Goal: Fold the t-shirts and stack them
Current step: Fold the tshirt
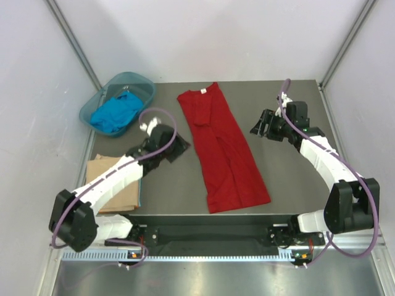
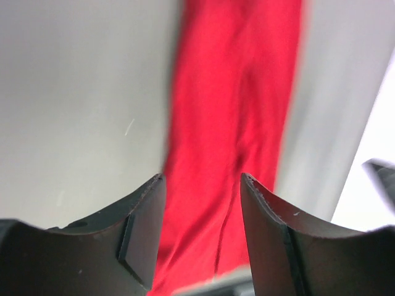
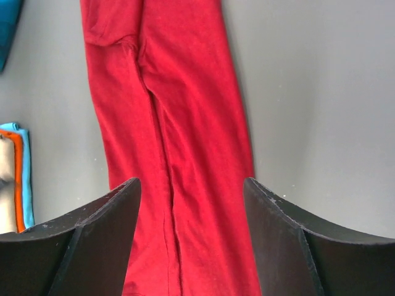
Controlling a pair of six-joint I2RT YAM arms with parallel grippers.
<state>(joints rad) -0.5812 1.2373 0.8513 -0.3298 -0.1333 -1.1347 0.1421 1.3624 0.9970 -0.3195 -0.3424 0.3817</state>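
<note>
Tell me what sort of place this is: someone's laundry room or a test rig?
Most likely a lab test cell, not a home: bare white panels on metal framing close in a grey table, and the left arm and right arm are bolted at its near edge.

The scene is lit brightly and evenly from above; only soft, faint shadows are cast on the desk (image 1: 173,185) under the arms. The overhead view is rendered sharply, without harsh glare. In the left wrist view the red t-shirt (image 2: 234,123) is smeared by blur, and the right edge is washed out. The right wrist view is crisp; the right pincer (image 3: 191,182) is rendered dark, with little surface detail.
</note>
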